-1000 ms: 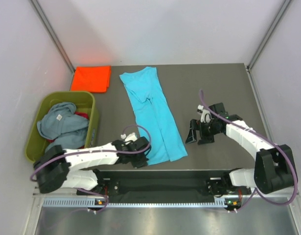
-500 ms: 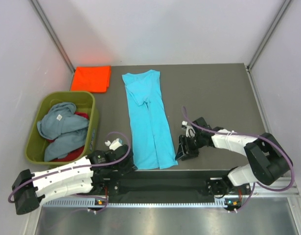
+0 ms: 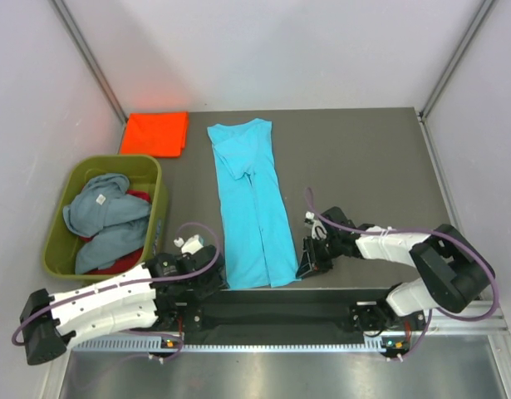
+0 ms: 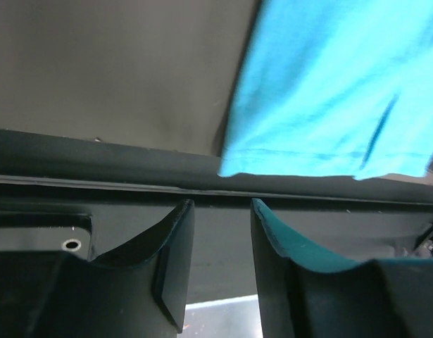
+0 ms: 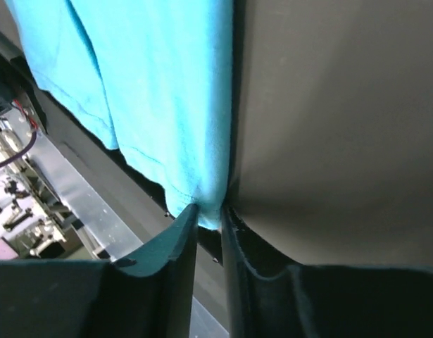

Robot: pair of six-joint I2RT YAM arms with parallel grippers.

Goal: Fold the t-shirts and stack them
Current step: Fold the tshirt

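My right gripper point(image 5: 210, 211), low in its wrist view, has its two dark curved fingers drawn nearly together on the near right corner of the turquoise t-shirt point(image 5: 167, 91), with the stitched hem pinched between the tips. My left gripper point(image 4: 220, 208) stands parted, with nothing between its matte black fingers. It sits just short of the shirt's other hem corner, which reaches the dark rail point(image 4: 96, 158) at the table's near edge. In the overhead view the turquoise shirt lies at centre frame as a long, smooth, narrow strip on the dark grey matte table point(image 3: 371, 158), collar end farthest from the arms. At upper left, an orange-red t-shirt point(image 3: 155, 133) lies folded into a flat rectangle. At left, an olive-green plastic tub point(image 3: 159, 212) holds a crumpled grey-blue t-shirt point(image 3: 101, 208), with a red t-shirt point(image 3: 139, 196) showing beneath it.
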